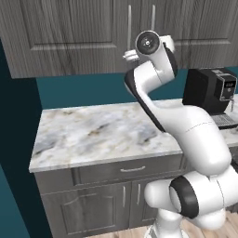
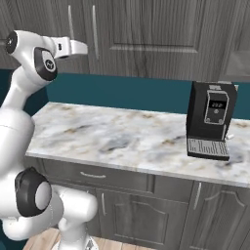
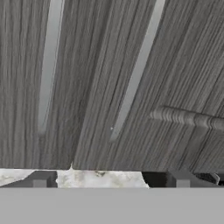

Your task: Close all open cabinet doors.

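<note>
Two tall dark grey cabinet doors meet at a seam above the counter, and both look flush with the cabinet front. In the hand view the left door and right door are close up, each with a slim silver handle beside the seam. From the base I see the same doors. My gripper is open, its fingertips spread wide with nothing between them. It hovers just in front of the handles, near the doors' lower edge.
A marble countertop runs below the wall cabinets. A black coffee machine stands on its right part. Base cabinets with a drawer sit underneath, and a teal wall lies behind.
</note>
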Robot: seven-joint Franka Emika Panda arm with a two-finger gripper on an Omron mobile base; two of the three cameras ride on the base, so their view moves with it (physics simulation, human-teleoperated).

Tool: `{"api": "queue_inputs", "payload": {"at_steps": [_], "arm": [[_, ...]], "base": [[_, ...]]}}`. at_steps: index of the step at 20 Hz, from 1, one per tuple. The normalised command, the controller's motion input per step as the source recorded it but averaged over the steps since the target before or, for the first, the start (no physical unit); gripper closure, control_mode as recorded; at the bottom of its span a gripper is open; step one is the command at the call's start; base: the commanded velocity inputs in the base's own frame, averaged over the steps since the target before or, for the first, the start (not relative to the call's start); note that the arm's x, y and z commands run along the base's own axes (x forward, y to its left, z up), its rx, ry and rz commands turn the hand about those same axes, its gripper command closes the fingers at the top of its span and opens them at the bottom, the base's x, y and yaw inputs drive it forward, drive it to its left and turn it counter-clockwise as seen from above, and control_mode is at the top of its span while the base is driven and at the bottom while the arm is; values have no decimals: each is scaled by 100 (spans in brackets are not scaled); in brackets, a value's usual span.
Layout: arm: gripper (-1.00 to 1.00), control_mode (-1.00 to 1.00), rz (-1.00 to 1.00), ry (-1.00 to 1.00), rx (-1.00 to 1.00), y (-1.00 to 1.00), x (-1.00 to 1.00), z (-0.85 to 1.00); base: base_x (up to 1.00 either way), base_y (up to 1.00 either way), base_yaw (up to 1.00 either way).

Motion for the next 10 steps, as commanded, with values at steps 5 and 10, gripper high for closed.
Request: {"api": "queue_inputs", "payload": {"at_steps": [5, 10], "arm": [[-100, -100, -12, 26, 8, -40, -48, -6], [-100, -100, -16, 21, 15, -7, -65, -28]], "base": [[0, 0, 0], [0, 0, 0]]}}
